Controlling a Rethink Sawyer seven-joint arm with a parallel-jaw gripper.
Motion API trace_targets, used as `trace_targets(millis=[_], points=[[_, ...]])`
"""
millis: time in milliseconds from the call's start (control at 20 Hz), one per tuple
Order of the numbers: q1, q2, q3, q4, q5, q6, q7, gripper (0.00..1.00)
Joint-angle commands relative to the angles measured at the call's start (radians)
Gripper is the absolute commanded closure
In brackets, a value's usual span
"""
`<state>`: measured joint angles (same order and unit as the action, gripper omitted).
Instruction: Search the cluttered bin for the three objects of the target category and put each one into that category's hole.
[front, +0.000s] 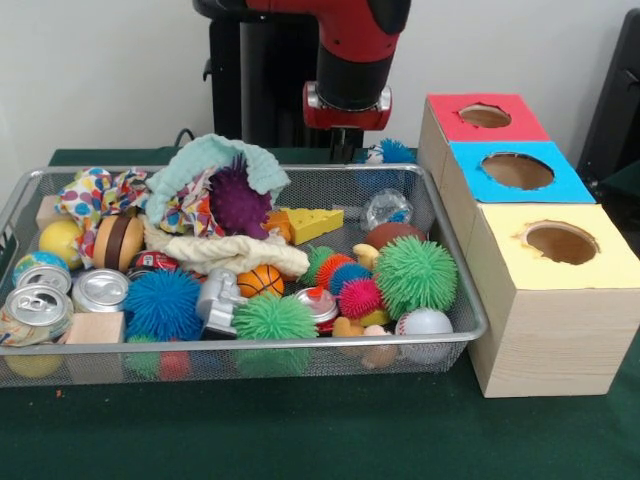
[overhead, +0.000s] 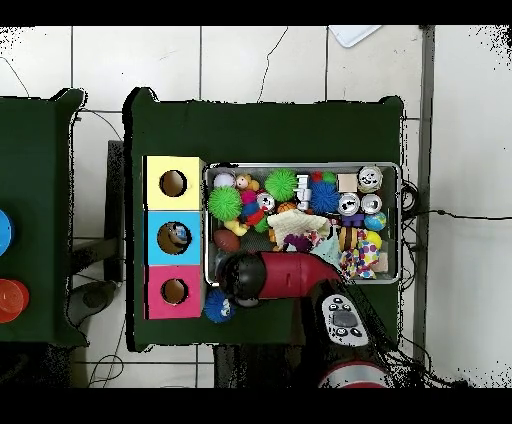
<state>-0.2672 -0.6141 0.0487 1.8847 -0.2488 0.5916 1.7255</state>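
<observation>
The wire mesh bin (front: 250, 344) is full of toys; in the overhead view its rim (overhead: 300, 166) shows too. One see-through bottle (front: 387, 208) with a blue patch lies at the bin's far right. I see no other bottles; they are hidden or out of view. The round hole in the red top (front: 485, 115) is at the far end of the box row, and also shows in the overhead view (overhead: 173, 291). My gripper (front: 345, 146) hangs behind the bin's far rim, left of the bottle. In the overhead view the arm's head (overhead: 238, 276) hides it.
The blue-topped hole (front: 517, 170) and yellow-topped hole (front: 560, 242) follow the red one. Silver cans (front: 100, 290) lie front left. Spiky balls (front: 415, 275), a cloth (front: 215, 160) and a cheese wedge (front: 312, 223) fill the bin. A blue spiky ball (front: 390, 152) sits outside, behind the bin.
</observation>
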Motion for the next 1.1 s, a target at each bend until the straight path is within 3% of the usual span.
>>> trace_targets(millis=[50,200,350,400,600,900,1100], points=[[-0.034,-0.025,0.070,0.067,0.017,0.097,0.016,1.00],[-0.061,0.044,0.094,0.065,0.006,-0.015,0.025,1.00],[-0.094,0.053,0.133,0.089,-0.014,-0.113,0.014,1.00],[-0.105,0.052,0.146,0.099,-0.024,-0.146,0.010,0.00],[-0.132,0.054,0.172,0.131,-0.034,-0.264,0.034,0.00],[-0.139,0.115,0.195,0.103,-0.059,-0.411,0.068,0.00],[-0.126,0.125,0.194,0.093,-0.058,-0.437,0.081,0.00]])
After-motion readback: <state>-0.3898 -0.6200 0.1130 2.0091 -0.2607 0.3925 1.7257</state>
